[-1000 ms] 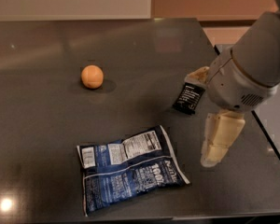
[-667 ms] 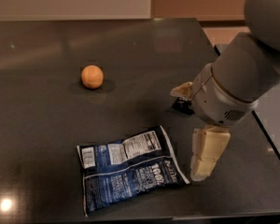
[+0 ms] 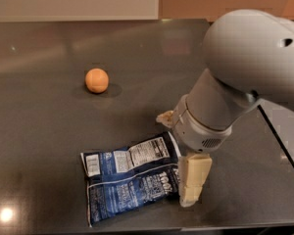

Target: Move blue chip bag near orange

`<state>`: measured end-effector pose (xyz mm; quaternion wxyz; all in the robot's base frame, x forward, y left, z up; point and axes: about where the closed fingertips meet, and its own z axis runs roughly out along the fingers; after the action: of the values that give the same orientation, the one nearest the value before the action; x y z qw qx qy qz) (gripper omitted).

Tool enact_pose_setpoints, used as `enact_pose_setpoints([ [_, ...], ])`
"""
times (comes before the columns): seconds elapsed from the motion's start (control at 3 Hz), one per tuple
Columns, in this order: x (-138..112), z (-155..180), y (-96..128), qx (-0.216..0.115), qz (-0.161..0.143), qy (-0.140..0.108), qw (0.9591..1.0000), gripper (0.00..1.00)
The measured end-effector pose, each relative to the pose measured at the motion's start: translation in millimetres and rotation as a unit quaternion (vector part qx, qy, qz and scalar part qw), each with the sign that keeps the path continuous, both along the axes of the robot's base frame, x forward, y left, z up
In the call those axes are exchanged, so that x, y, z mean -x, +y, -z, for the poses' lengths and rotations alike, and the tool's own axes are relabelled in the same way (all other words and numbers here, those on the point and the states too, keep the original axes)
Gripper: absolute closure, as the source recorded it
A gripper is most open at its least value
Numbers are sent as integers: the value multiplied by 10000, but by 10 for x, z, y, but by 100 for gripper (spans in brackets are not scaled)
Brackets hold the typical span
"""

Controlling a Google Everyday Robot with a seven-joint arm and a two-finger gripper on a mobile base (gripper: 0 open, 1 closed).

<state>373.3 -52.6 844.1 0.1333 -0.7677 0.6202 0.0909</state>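
We see the bag flat on the desk, long axis left-right, right end angled back, well apart from the orange. Our gripper hangs at that end, jaws spread.

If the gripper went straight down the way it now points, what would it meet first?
Probably the right end of the blue chip bag, which lies under the open gripper. Depth is unclear, so its near finger might reach the table beside it.
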Motion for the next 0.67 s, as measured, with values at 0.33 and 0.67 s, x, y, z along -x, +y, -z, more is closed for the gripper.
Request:
enact_pose_setpoints([
  [0.33, -10, 158, 138, 47, -140, -6, 9999, 0],
  [0.67, -5, 231, 196, 119, -254, -5, 9996, 18],
])
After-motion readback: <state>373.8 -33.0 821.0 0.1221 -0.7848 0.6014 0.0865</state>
